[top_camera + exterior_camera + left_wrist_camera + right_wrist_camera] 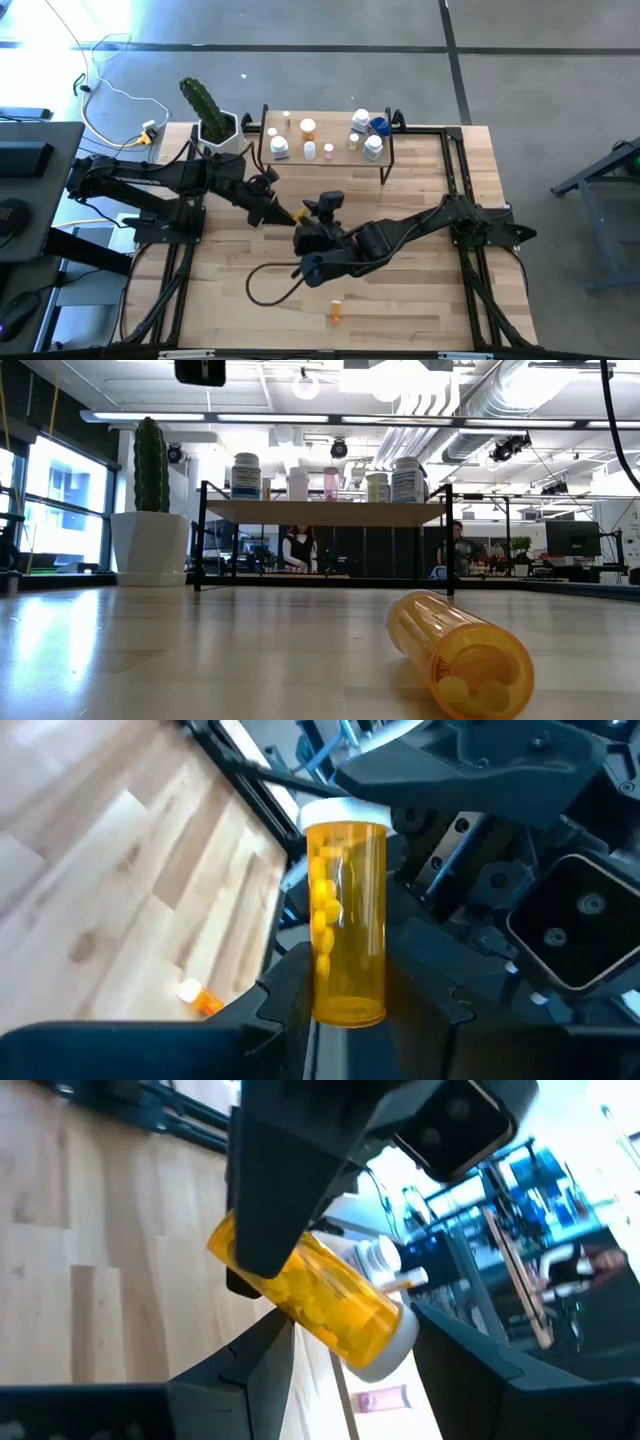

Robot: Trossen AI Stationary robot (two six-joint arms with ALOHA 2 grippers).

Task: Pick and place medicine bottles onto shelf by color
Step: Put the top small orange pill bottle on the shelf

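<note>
My left gripper (285,212) is shut on an orange pill bottle (347,910) with a white cap, held above the table's middle. My right gripper (345,1365) is open right opposite, one finger on either side of the bottle's cap end (395,1342). A second orange bottle (335,312) lies on its side near the front edge and shows close in the low view (460,655). The shelf (345,152) stands at the back and carries several white, orange, pink and blue bottles. My left gripper pinches the orange bottle's base end (350,1000) between its two fingers, coming from the table's left. The bottle sticks out forward past the fingertips, cap end away from the gripper, lifted clear of the table. My right gripper: I cannot tell whether its fingers touch the cap.
A white pot with a green cactus (212,118) stands left of the shelf. A black cable (270,285) hangs in a loop from my right arm, above the table. People (298,548) stand in the room behind the shelf.
</note>
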